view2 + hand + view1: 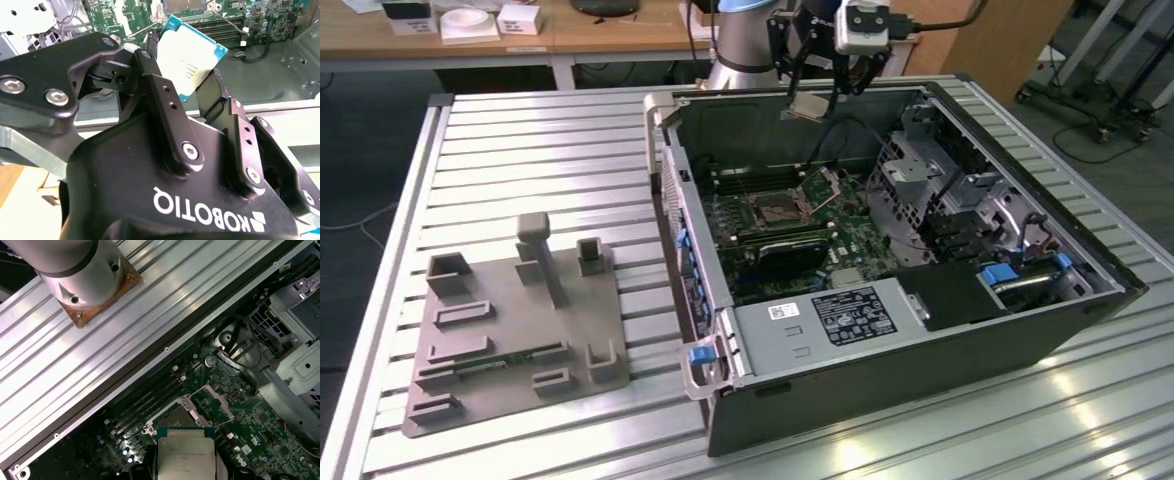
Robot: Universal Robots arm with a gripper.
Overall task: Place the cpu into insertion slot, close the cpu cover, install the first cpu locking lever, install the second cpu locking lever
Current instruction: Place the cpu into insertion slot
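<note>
While clamped in hand [184,64], cpu [192,50] hangs tilted.

The cpu [807,108] above the insertion slot [781,210].

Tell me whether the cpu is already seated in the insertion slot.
No: in the second wrist view the gripper clamps the cpu in the air, apart from the insertion slot beyond it.

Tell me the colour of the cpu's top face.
Pale silver, teal-rimmed; the cpu shows best in the second wrist view.
</note>
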